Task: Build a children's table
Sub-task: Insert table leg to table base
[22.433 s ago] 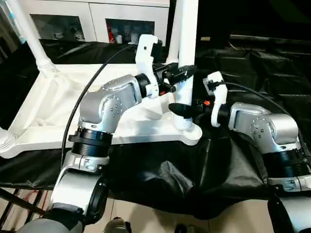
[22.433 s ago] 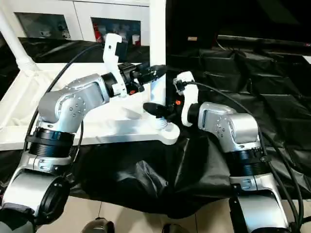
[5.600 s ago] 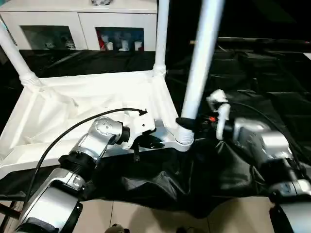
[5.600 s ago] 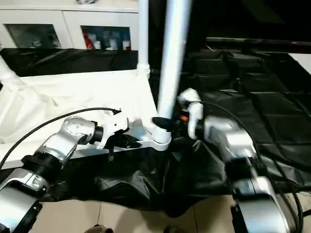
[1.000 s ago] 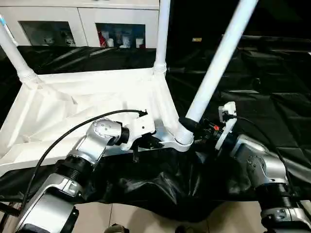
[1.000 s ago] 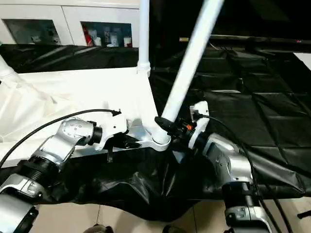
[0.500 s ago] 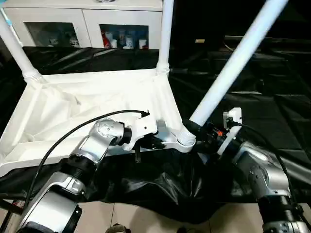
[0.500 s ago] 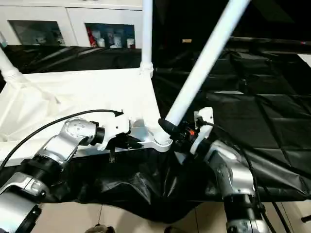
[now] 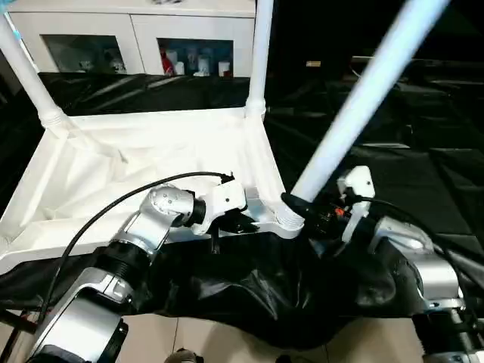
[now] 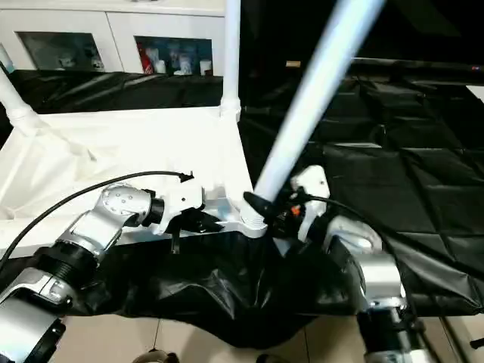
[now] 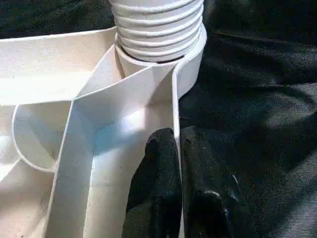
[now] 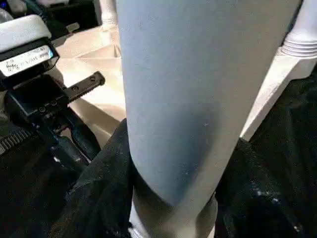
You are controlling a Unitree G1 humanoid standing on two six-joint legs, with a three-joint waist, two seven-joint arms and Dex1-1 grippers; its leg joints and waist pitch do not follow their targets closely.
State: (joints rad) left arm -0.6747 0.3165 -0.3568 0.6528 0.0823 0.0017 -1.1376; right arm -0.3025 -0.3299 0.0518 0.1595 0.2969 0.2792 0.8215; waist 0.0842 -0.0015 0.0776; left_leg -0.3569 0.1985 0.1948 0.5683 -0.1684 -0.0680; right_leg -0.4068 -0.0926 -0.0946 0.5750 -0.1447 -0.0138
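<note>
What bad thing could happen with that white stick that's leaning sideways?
The leg leans well off upright at the near corner socket, while the far leg stands straight. With the right gripper clamped low on it, it might jam crooked or pop out. The left gripper pinches only the table top rim, so the top could shift.

Both eye views are looking down over the top (image 9: 151, 151); the wrist views are sitting close, sharing its near corner socket (image 11: 158, 44).
</note>
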